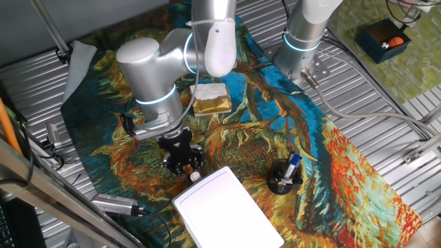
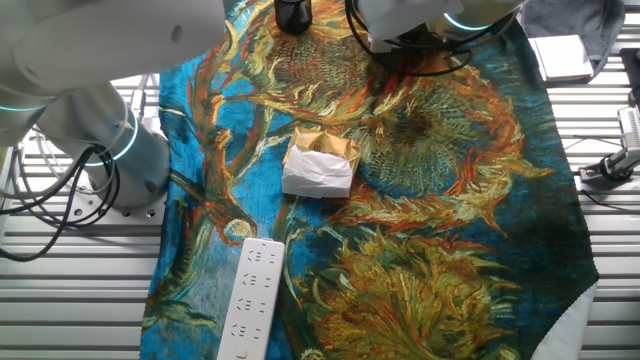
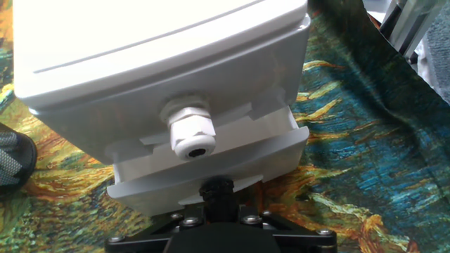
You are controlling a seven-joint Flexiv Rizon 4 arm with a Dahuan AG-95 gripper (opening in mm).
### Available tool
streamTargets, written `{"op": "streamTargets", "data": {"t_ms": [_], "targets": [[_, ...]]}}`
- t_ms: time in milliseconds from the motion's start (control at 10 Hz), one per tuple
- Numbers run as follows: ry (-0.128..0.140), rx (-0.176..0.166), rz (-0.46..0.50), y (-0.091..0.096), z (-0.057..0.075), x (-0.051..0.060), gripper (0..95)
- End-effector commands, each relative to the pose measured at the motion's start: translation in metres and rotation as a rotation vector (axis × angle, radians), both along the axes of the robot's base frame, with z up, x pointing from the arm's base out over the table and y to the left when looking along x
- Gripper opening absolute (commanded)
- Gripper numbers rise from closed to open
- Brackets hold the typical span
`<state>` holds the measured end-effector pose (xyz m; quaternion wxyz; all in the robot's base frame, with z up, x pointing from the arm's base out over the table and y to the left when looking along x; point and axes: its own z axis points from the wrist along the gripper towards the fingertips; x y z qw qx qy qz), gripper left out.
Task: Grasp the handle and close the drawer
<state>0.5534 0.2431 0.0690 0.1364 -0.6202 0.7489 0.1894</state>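
Observation:
The drawer (image 3: 211, 165) is a shallow white tray that sticks out a little from the bottom of the white flat-topped box (image 3: 140, 56). My gripper (image 3: 218, 193) sits right at the middle of the drawer's front edge. Its black fingers are drawn together into one narrow clump around a small dark knob, the handle (image 3: 218, 185). In one fixed view the gripper (image 1: 185, 165) hangs just left of the box (image 1: 231, 210), near its corner. The drawer itself is hidden there. In the other fixed view the gripper is at the top edge, mostly out of sight.
A white round cable fitting (image 3: 191, 132) juts from the box face above the drawer. A tan-and-white block (image 1: 210, 98) lies behind the arm. A black pen holder (image 1: 284, 179) stands right of the box. A white power strip (image 2: 252, 300) lies on the painted cloth (image 1: 324, 158).

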Motion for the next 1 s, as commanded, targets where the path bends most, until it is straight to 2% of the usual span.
{"op": "streamTargets", "data": {"t_ms": [100, 1000], "targets": [[0.000, 0.003, 0.000, 0.0004, 0.0002, -0.0005, 0.0], [-0.002, 0.018, -0.003, 0.0055, -0.0006, -0.0012, 0.0]]}}
